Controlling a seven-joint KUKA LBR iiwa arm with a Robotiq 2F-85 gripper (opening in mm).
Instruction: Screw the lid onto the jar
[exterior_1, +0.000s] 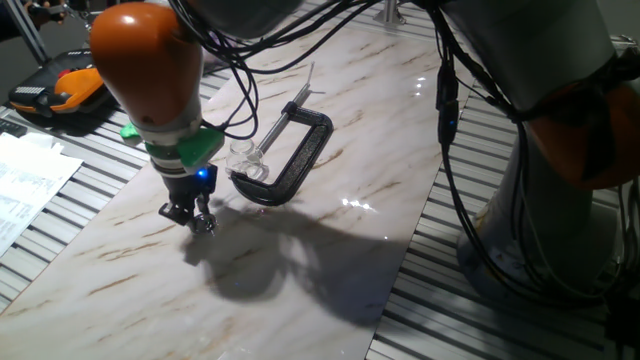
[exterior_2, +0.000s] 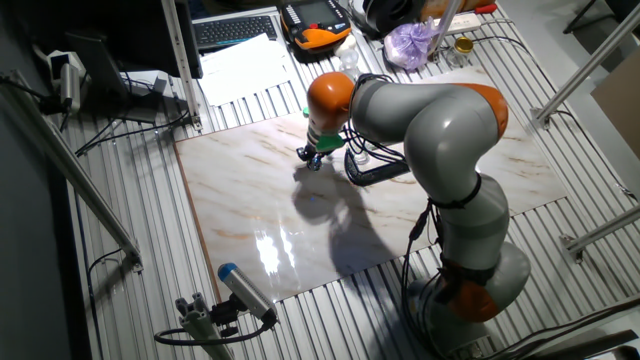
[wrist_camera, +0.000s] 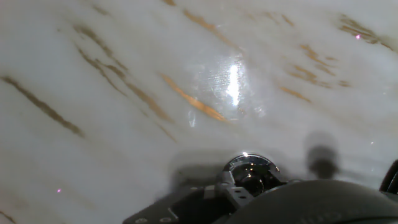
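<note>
The lid (wrist_camera: 250, 169), a small shiny silvery cap with a darker centre, shows at the bottom of the hand view, at the fingertips just above the marble. My gripper (exterior_1: 195, 215) is opening around it, and the lid glints at its tips (exterior_1: 207, 223). The small clear jar (exterior_1: 246, 157) stands on the marble beside the black C-clamp, behind and to the right of the gripper and apart from it. In the other fixed view the gripper (exterior_2: 312, 158) hangs left of the clamp; the jar can just be made out there.
A big black C-clamp (exterior_1: 298, 158) with a steel screw rod lies right of the jar. The marble board (exterior_1: 300, 270) lies on a slatted metal table. Papers (exterior_1: 25, 185) and an orange-black device (exterior_1: 60, 90) sit off the board at left. Cables hang from the arm.
</note>
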